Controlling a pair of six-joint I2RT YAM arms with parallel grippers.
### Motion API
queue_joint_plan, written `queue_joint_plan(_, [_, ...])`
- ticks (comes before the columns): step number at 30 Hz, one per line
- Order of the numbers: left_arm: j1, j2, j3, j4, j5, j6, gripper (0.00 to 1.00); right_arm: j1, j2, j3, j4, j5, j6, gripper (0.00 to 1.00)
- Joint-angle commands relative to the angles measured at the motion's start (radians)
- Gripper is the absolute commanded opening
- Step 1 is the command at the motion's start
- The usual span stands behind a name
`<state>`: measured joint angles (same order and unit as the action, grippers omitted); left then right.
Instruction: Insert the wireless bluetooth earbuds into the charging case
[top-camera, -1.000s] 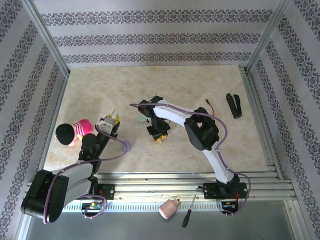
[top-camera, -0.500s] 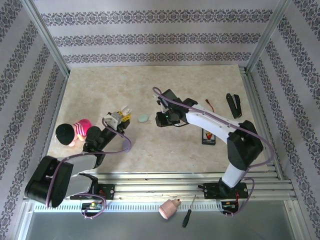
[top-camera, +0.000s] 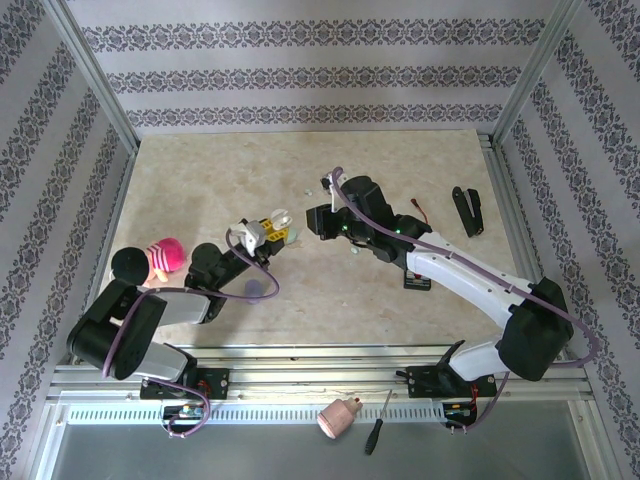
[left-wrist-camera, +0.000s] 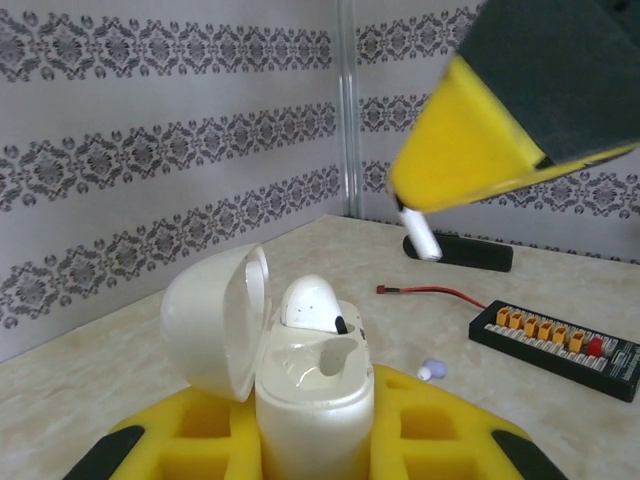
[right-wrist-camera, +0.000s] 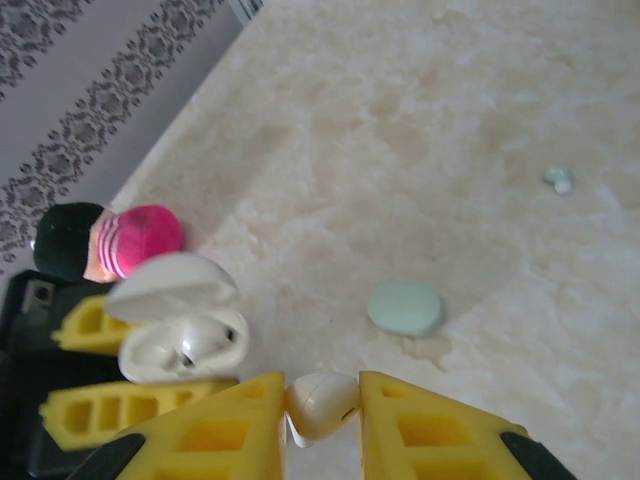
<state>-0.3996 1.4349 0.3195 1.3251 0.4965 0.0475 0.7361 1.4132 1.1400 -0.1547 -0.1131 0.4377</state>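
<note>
Overhead, the left gripper (top-camera: 275, 222) and right gripper (top-camera: 314, 222) nearly meet mid-table; the left wrist view shows the left clenching an open charging case (left-wrist-camera: 312, 400) with a seated earbud (left-wrist-camera: 308, 300), and the right wrist view shows the right pinching a second earbud (right-wrist-camera: 322, 403).

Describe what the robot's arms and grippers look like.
The left arm and right arm both have white shells between bulky black joints, with a lilac cable running along each. The left gripper and right gripper have chunky yellow fingers with rectangular cut-outs and black corners.
</note>
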Motion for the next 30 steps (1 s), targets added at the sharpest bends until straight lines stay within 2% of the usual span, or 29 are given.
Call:
queue_joint_plan(1, [-0.025,0.029,0.028,0.065,-0.003,0.002,0.00,0.018,-0.023,-0.001,0.094,-0.014,-0.032,0.23])
queue_joint_plan(13, [-0.047,0.072,0.069,0.102,-0.035,-0.035,0.00,0.061,0.037,0.040,0.139,-0.038,-0.071,0.23])
queue_joint_plan(30, [-0.049,0.067,0.069,0.102,-0.030,-0.036,0.00,0.067,0.077,0.038,0.181,-0.025,-0.076,0.21])
